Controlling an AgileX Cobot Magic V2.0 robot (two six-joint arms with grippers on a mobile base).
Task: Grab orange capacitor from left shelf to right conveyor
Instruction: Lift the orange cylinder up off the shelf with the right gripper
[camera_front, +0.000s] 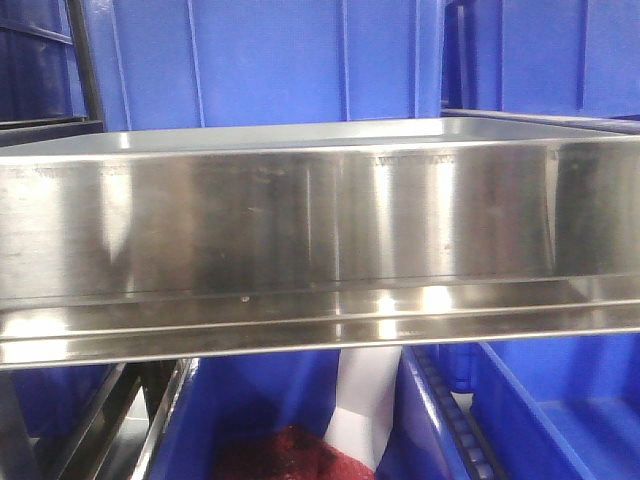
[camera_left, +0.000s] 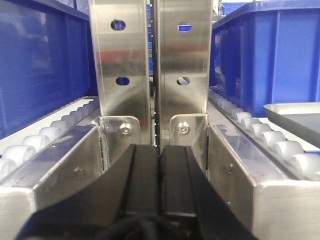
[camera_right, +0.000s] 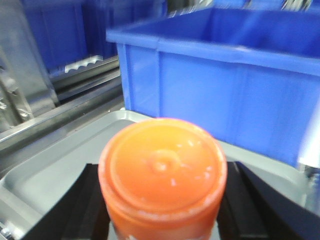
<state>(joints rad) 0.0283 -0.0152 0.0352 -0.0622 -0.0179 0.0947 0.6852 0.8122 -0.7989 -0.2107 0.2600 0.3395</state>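
In the right wrist view my right gripper (camera_right: 162, 210) is shut on the orange capacitor (camera_right: 162, 170), whose flat lidded top faces the camera between the two black fingers. It hangs over a flat silver tray (camera_right: 45, 170) in front of a blue bin (camera_right: 220, 85). In the left wrist view my left gripper (camera_left: 160, 150) is shut and empty, its black fingers pressed together in front of two steel uprights (camera_left: 150, 65). The front view is filled by the shiny steel shelf with its tall front lip (camera_front: 320, 220). The conveyor belt is out of view.
Roller tracks (camera_left: 45, 140) run on both sides of the left gripper, with blue bins (camera_left: 40, 65) beside them and a silver tray (camera_left: 295, 115) at the right. Blue bins (camera_front: 560, 410) sit below and behind the steel shelf. A steel rail (camera_right: 60, 115) lies left of the right gripper.
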